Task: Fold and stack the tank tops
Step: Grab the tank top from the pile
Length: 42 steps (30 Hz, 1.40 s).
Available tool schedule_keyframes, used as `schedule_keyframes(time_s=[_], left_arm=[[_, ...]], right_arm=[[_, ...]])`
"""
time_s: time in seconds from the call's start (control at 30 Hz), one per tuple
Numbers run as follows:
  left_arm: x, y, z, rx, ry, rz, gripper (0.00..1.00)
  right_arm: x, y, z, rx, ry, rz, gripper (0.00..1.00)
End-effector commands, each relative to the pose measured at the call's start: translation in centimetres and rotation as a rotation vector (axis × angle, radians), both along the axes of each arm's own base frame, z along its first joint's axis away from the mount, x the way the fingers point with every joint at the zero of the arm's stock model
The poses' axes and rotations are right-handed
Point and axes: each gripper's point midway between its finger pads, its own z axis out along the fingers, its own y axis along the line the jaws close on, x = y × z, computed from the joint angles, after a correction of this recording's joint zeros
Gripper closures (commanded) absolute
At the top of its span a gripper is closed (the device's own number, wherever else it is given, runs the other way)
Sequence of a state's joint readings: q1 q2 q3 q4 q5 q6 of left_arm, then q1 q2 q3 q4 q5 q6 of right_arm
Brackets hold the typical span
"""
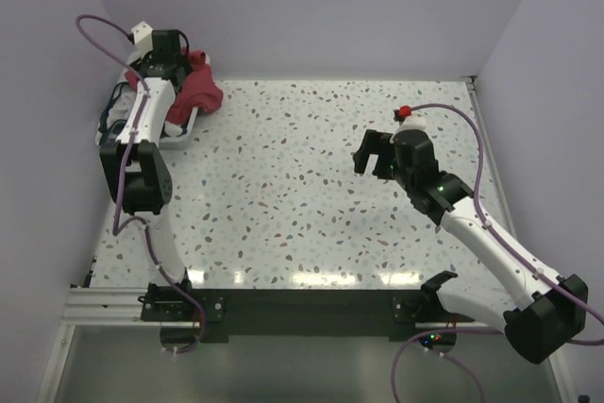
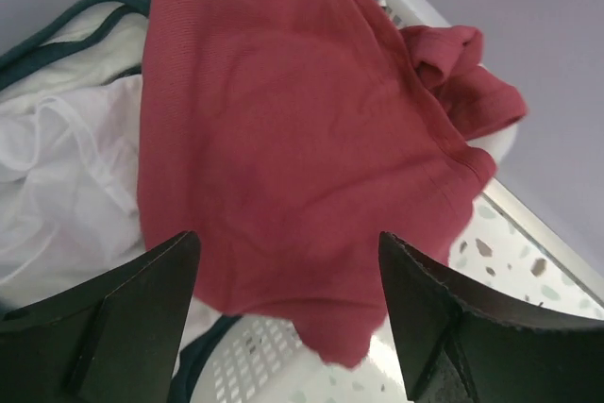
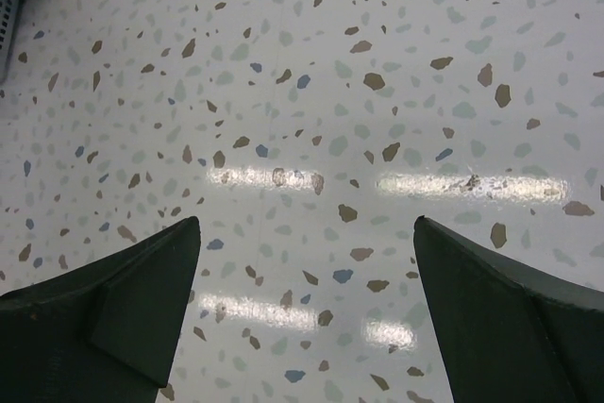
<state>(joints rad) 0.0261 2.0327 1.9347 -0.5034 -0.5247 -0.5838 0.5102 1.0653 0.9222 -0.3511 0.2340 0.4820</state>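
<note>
Nothing is folded yet: the dark red cloth tank top (image 2: 283, 139) and white navy-trimmed tank top (image 2: 66, 148) are heaped in the white perforated plastic basket (image 2: 253, 367). The left gripper (image 2: 288, 238) is spread empty above it, the right gripper (image 3: 307, 224) spread empty well apart.

Left arm (image 1: 142, 134) and right arm (image 1: 481, 233) are cased in white, jointed in black, and trailed by purple cables (image 1: 477, 153). Left hand (image 2: 288, 309) and right hand (image 3: 307, 309) are fitted with dark wedges.

My left arm (image 1: 142, 143) reaches the far left corner of the bench (image 1: 283, 205), with the left end effector (image 1: 173, 52) tipped down and its jaws spread wide. My right arm (image 1: 481, 233) angles in from the near right corner, the right end effector (image 1: 371, 156) over the right half, jaws equally wide.
</note>
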Motion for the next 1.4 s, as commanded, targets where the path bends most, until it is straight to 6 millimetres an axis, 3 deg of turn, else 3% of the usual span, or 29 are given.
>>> schedule_keyframes(time_s=[0.0, 0.13, 0.27, 0.37, 0.57, 0.6, 0.67, 0.7, 0.8, 1.2, 1.37], left_arm=[[1.8, 1.7, -1.2, 0.055, 0.038, 0.025, 0.19], [3.7, 3.2, -5.2, 0.103, 0.093, 0.055, 0.19], [5.2, 3.5, -7.5, 0.131, 0.101, 0.038, 0.19], [5.8, 3.3, -8.9, 0.129, 0.110, 0.020, 0.25], [6.3, 3.2, -9.4, 0.129, 0.090, -0.005, 0.51], [6.5, 3.0, -9.5, 0.127, 0.087, -0.019, 0.62], [6.8, 2.9, -9.4, 0.127, 0.077, -0.028, 0.73], [6.9, 2.8, -9.2, 0.126, 0.070, -0.033, 0.84], [7.3, 2.7, -7.7, 0.136, 0.036, -0.046, 1.00], [7.0, 2.0, 5.3, 0.161, -0.222, -0.091, 1.00], [6.0, -0.5, 11.9, 0.126, -0.364, -0.175, 1.00]], right_arm=[[0.6, 1.2, 1.1, 0.043, -0.023, 0.032, 0.01], [0.8, 1.4, 0.5, 0.030, -0.011, 0.043, 0.01], [1.0, 1.6, -0.5, 0.021, 0.004, 0.048, 0.01], [1.0, 1.6, -0.9, 0.017, 0.012, 0.046, 0.01], [1.3, 1.6, -1.5, 0.008, 0.017, 0.043, 0.01], [1.4, 1.6, -1.5, 0.008, 0.017, 0.043, 0.01], [1.4, 1.7, -1.8, 0.003, 0.023, 0.045, 0.01], [1.5, 1.7, -1.8, 0.000, 0.024, 0.043, 0.01], [1.6, 1.7, -1.9, -0.002, 0.024, 0.044, 0.01], [2.1, 2.1, -1.7, 0.001, 0.017, 0.049, 0.01], [2.6, 2.2, -1.0, 0.000, 0.004, 0.043, 0.01]])
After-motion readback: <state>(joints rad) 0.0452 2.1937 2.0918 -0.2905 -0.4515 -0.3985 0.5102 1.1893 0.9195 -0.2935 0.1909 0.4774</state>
